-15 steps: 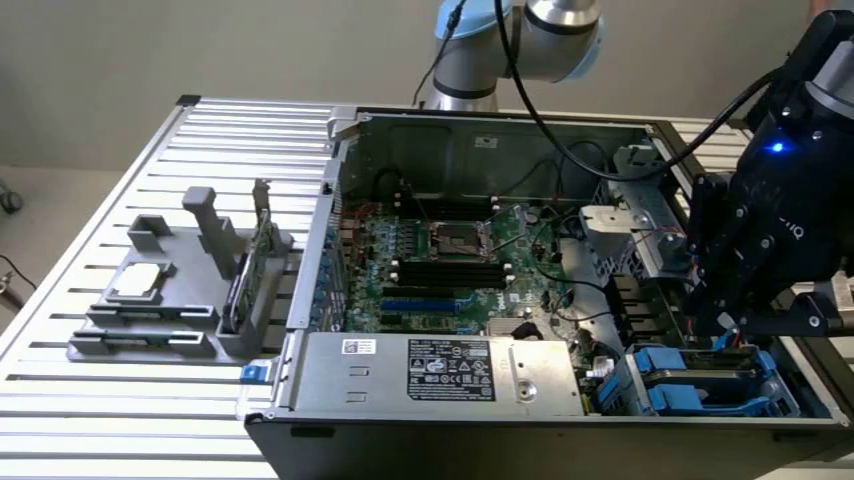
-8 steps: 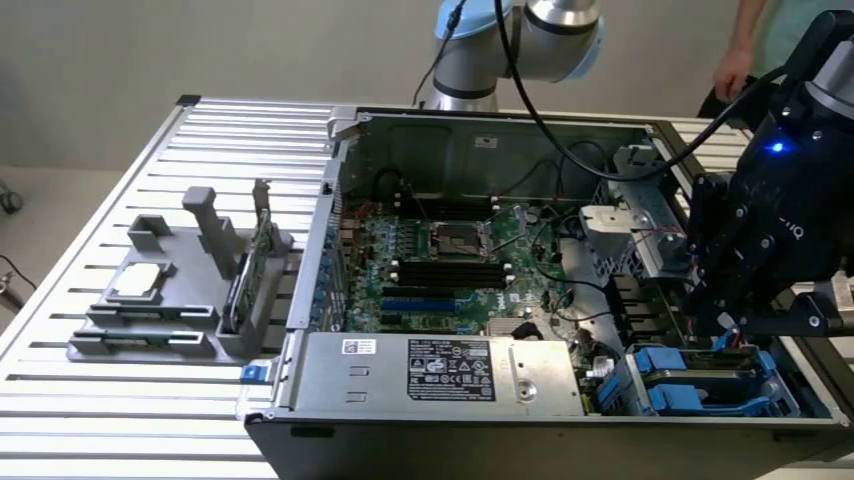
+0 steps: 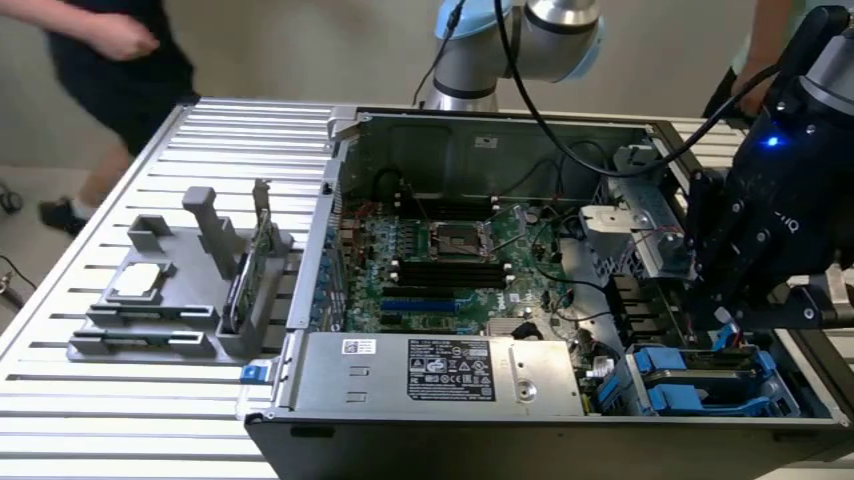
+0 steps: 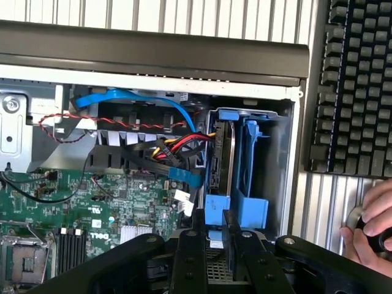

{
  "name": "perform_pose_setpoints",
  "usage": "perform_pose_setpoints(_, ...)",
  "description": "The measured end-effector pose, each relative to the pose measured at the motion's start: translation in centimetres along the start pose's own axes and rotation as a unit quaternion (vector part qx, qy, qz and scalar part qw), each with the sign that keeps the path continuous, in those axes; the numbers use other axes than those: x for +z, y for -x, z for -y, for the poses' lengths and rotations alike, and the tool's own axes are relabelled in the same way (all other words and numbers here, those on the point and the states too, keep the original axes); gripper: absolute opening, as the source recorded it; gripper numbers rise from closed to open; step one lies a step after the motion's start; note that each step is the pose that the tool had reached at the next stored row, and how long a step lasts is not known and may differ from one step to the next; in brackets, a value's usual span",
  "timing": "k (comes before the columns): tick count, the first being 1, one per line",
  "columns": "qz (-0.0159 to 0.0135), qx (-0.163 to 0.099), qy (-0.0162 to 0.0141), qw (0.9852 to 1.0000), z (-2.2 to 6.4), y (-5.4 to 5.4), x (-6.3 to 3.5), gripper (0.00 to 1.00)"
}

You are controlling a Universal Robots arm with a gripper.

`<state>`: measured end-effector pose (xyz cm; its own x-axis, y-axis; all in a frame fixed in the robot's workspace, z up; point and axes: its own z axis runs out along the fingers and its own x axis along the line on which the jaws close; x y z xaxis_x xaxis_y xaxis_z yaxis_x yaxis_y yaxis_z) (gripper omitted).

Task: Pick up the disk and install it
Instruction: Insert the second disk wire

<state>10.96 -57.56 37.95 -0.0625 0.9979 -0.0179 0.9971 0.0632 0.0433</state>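
1. Open PC case [image 3: 350, 150] lying flat on the slatted metal worktop [image 3: 134, 430], motherboard [image 3: 441, 260] facing up, big silver power supply box [image 3: 441, 375] with white stickers along the near edge
2. The disk [image 4: 222, 153] sitting on edge in the corner drive bay, silver-grey metal showing between blue plastic rails, blue carrier wrapped around its near end
3. Tool [image 4: 223, 236] parked right over that bay, lined up with the near end of the disk; a bit of blue plastic, a small white label and dark mesh showing between the fingertips
4. Can't tell whether the tool is actually clamping the disk or just sitting around it, with the contact spot hidden behind the black linkages
5. Same story from the exterior view: tool [image 3: 731, 325] hanging low at the exterior view's right end of the case, just above the blue bay parts, blue light glowing on the wrist above it
6. Blue ribbon cable [image 4: 153, 98] and twisted red-black wires [image 4: 104, 122] looping just beside the bay, close to the disk but not across it
7. Grey holder [image 3: 174, 300] well apart on the worktop at the exterior view's left, small flat silver square [image 3: 143, 280] resting on it
8. Black keyboard [image 4: 355, 86] outside the case wall, somebody's hand [image 4: 373, 226] near it holding something round
9. Another person [image 3: 107, 50] standing behind the worktop's far corner
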Motion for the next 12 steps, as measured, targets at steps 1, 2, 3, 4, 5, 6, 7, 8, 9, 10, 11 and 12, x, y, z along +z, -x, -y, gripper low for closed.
perform_pose_setpoints(1,0.0,0.0,0.0,1.0,-0.05,-0.3,0.01,0.26)
perform_pose_setpoints(2,0.0001,0.0,0.0,1.0,-0.13,-0.5,0.0,0.26)
perform_pose_setpoints(3,0.0,0.0,0.0,1.0,-0.24,-0.8,0.02,0.26)
perform_pose_setpoints(4,0.0001,0.0,0.0,1.0,-0.38,-1.0,0.02,0.26)
perform_pose_setpoints(5,0.0006,0.0,0.0,1.0,-0.59,-1.1,0.02,0.26)
perform_pose_setpoints(6,0.001,0.001,-0.0002,1.0,-0.81,-1.1,0.04,0.26)
perform_pose_setpoints(7,0.001,0.001,-0.0003,1.0,-1.03,-1.1,0.05,0.26)
perform_pose_setpoints(8,0.0011,0.001,-0.0006,1.0,-1.22,-1.1,0.06,0.26)
perform_pose_setpoints(9,0.0011,0.001,-0.0007,1.0,-1.38,-1.1,0.07,0.26)
perform_pose_setpoints(10,0.0011,0.002,-0.0009,1.0,-1.55,-1.0,0.08,0.26)
perform_pose_setpoints(11,0.0011,0.002,-0.001,1.0,-1.7,-1.0,0.09,0.26)
perform_pose_setpoints(12,0.0012,0.002,-0.0012,1.0,-1.87,-1.0,0.1,0.26)
